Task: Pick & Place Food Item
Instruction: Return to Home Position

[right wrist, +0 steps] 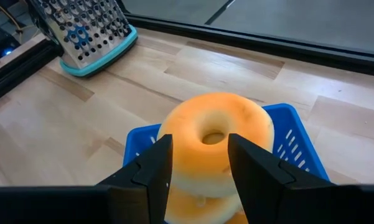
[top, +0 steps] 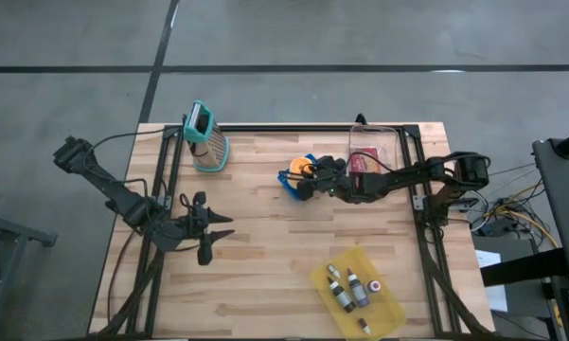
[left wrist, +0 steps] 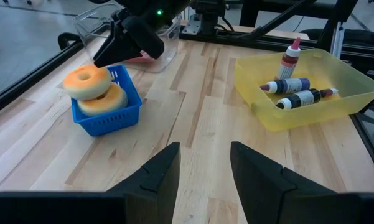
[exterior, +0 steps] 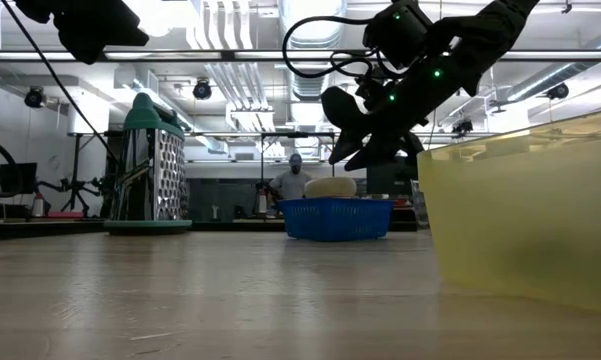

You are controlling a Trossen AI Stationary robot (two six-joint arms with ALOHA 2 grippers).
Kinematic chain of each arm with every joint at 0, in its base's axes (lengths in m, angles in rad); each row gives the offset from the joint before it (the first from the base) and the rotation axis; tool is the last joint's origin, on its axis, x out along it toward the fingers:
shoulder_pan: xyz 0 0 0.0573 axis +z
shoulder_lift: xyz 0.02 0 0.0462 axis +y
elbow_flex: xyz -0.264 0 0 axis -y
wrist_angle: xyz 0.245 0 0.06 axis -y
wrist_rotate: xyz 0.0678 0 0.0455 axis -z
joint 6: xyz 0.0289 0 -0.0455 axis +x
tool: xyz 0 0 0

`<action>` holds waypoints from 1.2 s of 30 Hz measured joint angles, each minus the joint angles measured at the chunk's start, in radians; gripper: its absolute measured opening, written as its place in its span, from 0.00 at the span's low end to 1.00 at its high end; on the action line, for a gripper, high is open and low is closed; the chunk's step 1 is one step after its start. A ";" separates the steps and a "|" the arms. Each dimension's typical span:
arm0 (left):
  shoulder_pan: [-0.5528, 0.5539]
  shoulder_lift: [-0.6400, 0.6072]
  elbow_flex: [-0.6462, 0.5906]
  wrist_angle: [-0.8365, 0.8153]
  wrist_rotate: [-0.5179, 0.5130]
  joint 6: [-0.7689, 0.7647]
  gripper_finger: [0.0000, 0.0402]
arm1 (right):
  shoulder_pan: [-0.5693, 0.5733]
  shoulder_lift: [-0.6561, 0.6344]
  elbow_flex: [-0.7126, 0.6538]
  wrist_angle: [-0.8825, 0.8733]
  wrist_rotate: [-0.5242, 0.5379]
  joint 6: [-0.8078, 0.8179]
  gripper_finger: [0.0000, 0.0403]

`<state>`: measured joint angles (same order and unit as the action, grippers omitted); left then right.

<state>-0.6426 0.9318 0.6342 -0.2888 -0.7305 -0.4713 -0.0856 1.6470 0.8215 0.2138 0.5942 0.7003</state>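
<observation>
A blue basket (top: 292, 185) stands at the table's middle far part and holds two stacked ring doughnuts. The top doughnut (right wrist: 215, 134) is pale orange and lies on the lower one (left wrist: 106, 101). My right gripper (right wrist: 199, 146) is open and hangs just over the basket's right side, slanting down toward the top doughnut (left wrist: 86, 82). In the low view the right gripper (exterior: 352, 150) stands a little above the doughnut (exterior: 330, 187), apart from it. My left gripper (top: 222, 230) is open and empty over the table's near left part.
A teal-based grater (top: 206, 140) stands at the far left. A clear box (top: 374, 147) sits at the far right. A yellow tray (top: 357, 291) with several small bottles lies near the front right. A person (exterior: 294, 180) stands far off in the room.
</observation>
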 joint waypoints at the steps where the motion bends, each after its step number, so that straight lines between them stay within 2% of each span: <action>1: 0.000 0.000 0.000 0.000 0.000 0.000 0.37 | 0.000 0.000 0.000 0.000 0.005 -0.002 0.38; 11: 0.000 0.000 0.000 0.000 0.000 0.000 0.37 | 0.017 -0.002 0.000 0.017 0.008 -0.108 0.37; 18: 0.000 0.000 0.000 0.000 0.000 0.000 0.37 | 0.035 -0.012 0.000 0.149 0.006 -0.193 0.34; 25: 0.000 0.000 0.000 0.000 0.000 0.000 0.37 | 0.112 -0.024 0.003 0.349 -0.021 -0.460 0.32; 29: 0.000 0.000 0.000 0.000 0.000 0.000 0.37 | 0.170 -0.039 0.008 0.409 -0.029 -0.543 0.32; 31: 0.000 0.000 0.000 0.000 0.000 0.000 0.37 | 0.195 -0.050 0.009 0.425 -0.058 -0.570 0.32; 36: 0.000 0.000 0.000 0.000 0.000 0.000 0.37 | 0.250 -0.061 0.008 0.471 -0.229 -0.681 0.32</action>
<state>-0.6426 0.9318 0.6338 -0.2885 -0.7307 -0.4713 0.1642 1.5863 0.8299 0.6848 0.3654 0.0197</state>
